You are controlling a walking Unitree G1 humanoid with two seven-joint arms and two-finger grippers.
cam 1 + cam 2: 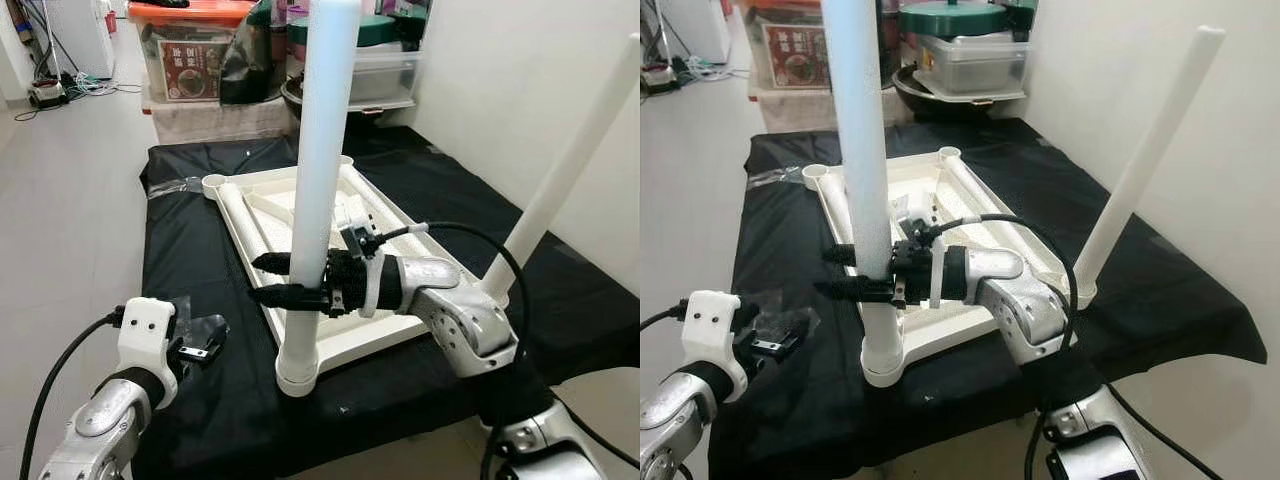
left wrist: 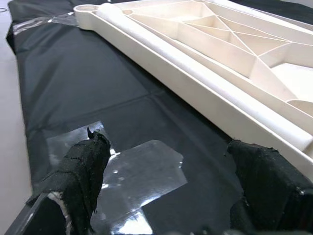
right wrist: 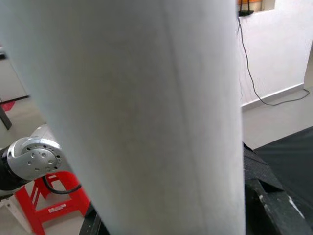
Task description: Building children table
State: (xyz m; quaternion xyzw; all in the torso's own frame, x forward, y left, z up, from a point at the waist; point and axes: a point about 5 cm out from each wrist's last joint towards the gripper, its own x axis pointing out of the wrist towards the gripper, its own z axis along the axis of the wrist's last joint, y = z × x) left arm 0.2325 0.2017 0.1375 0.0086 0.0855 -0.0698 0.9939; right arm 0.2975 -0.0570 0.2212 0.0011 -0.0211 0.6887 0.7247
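Observation:
A white children's table top (image 1: 252, 232) lies upside down on a black cloth (image 1: 190, 260). One white leg (image 1: 322, 150) stands upright in the near left corner socket (image 1: 297, 372). My right gripper (image 1: 263, 279) is shut on this leg low down, one black finger on each side. The same leg (image 3: 146, 117) looms close in the right wrist view. A second leg (image 1: 565, 170) stands tilted at the near right corner. A third leg (image 2: 195, 68) lies inside the top along its left rim. My left gripper (image 2: 171, 196) hovers open over a clear plastic bag (image 2: 142, 171) on the cloth.
Storage boxes (image 1: 190, 50) and bins stand behind the cloth. A white wall (image 1: 520, 90) runs along the right. Clear wrap (image 1: 175, 185) lies by the far left corner. Cables (image 1: 60, 85) trail on the floor at far left. A red stool (image 3: 44, 205) stands on the floor.

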